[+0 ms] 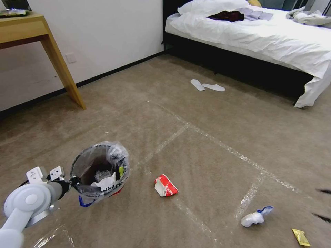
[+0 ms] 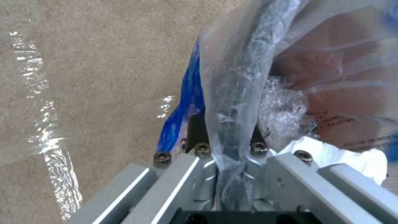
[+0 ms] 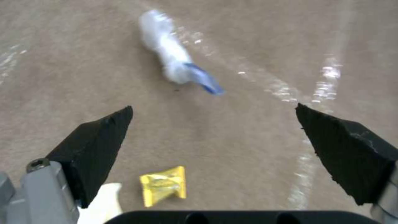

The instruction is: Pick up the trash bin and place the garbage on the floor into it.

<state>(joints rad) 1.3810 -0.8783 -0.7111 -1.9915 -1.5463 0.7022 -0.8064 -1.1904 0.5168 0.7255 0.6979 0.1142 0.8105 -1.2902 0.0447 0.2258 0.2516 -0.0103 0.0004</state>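
Observation:
My left gripper (image 1: pixel 70 179) is shut on the near rim of the trash bin (image 1: pixel 100 170), pinching the rim and its clear bag (image 2: pixel 248 77) between the fingers (image 2: pixel 195 127). White paper lies inside the bin. On the carpet floor (image 1: pixel 207 137) are a red-and-white carton (image 1: pixel 165 186), a crumpled white-and-blue piece of garbage (image 1: pixel 256 217) and a yellow wrapper (image 1: pixel 301 237). My right gripper (image 3: pixel 213 124) hangs open above the floor, to the right of the yellow wrapper (image 3: pixel 163 185) and the white-and-blue piece (image 3: pixel 170 62). Its black fingertips (image 1: pixel 322 191) show at the right edge.
A pair of white slippers (image 1: pixel 207 86) lies in front of the bed (image 1: pixel 262 38) at the back right. A wooden table (image 1: pixel 62 65) stands by the wall at the back left. Shiny tape lines (image 1: pixel 227 148) cross the carpet.

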